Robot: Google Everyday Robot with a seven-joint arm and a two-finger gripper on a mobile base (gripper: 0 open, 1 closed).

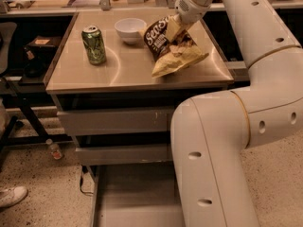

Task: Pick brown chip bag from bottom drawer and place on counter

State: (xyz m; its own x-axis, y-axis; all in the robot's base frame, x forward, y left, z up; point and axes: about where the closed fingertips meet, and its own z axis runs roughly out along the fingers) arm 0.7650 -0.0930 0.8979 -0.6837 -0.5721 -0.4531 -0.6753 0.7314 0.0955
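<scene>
The brown chip bag (174,51) lies tilted on the counter (128,70), at its right side, with its cream lower end resting on the surface and its dark top raised. My gripper (176,23) is at the bag's top edge and touches it, at the end of the white arm that reaches in from the upper right. The bottom drawer (135,197) is pulled open below the cabinet, and its visible flat grey bottom holds nothing. The arm's big white elbow covers the drawer's right part.
A green can (93,44) stands at the counter's left and a white bowl (130,30) at its back middle, next to the bag. Two shut grey drawers (113,122) sit above the open one. A cluttered bench runs behind. A shoe (12,196) is on the floor at left.
</scene>
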